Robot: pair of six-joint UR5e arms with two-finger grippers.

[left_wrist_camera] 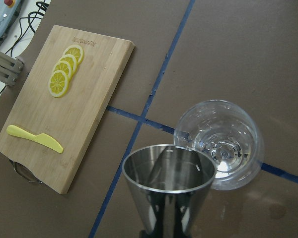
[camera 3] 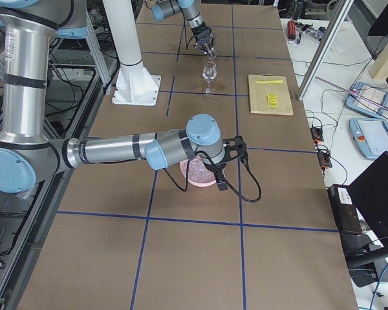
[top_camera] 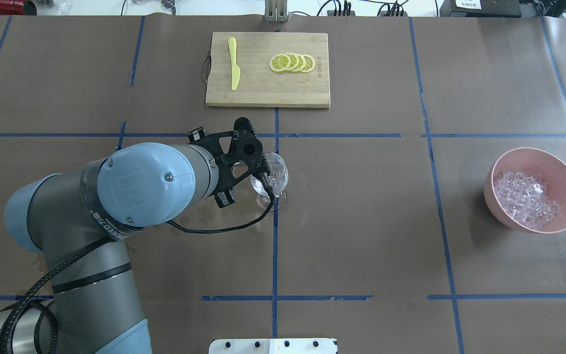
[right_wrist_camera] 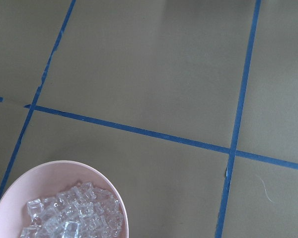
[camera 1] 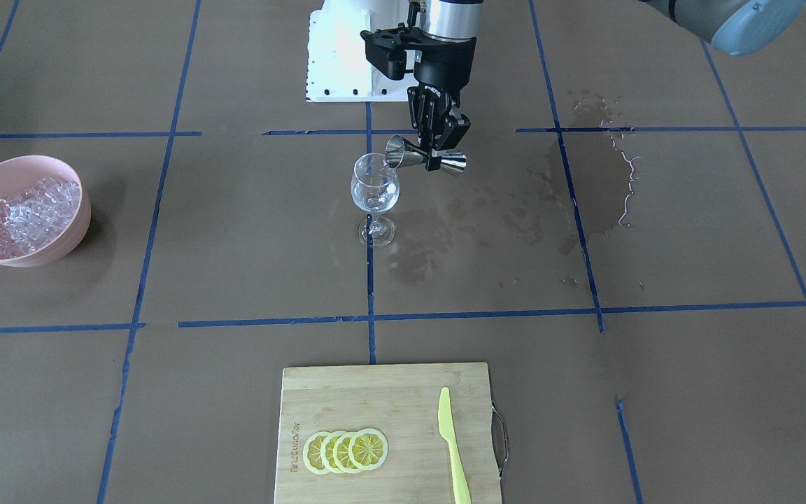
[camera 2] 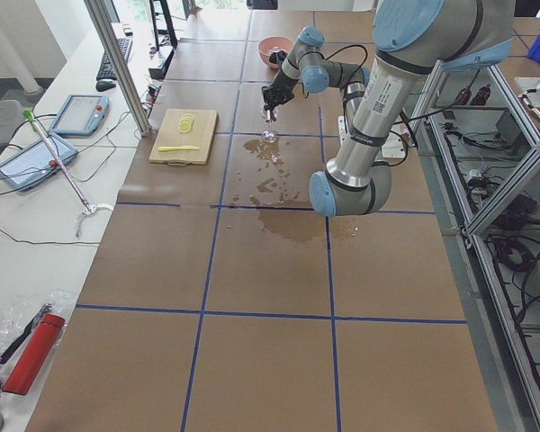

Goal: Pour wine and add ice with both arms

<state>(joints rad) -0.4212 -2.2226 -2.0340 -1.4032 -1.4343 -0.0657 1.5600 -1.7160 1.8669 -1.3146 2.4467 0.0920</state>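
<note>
Front-facing view: wine [camera 1: 373,201] is seen low in the glass [camera 1: 375,180], under the tilted jigger [camera 1: 403,152] clamped by the left gripper [camera 1: 438,155]. The rim could be struck and the glass tipped onto the stained paper [camera 1: 585,189]. Ice [camera 1: 29,213] is heaped in the bowl [camera 1: 74,234], well apart; the right gripper's [camera 3: 215,169] jaws cannot be judged. Benches [camera 2: 45,135] are seen around.

The brown-papered table [camera 1: 690,392], gridded in blue tape, carries a wine glass [camera 1: 375,192]. From the glass, wet stains [camera 1: 592,189] spread toward the robot's left. A pink bowl [camera 1: 71,238] of ice [camera 1: 29,213] sits well apart on the robot's right, and a cutting board [camera 1: 375,399] lies beyond the glass, away from the robot.
</note>
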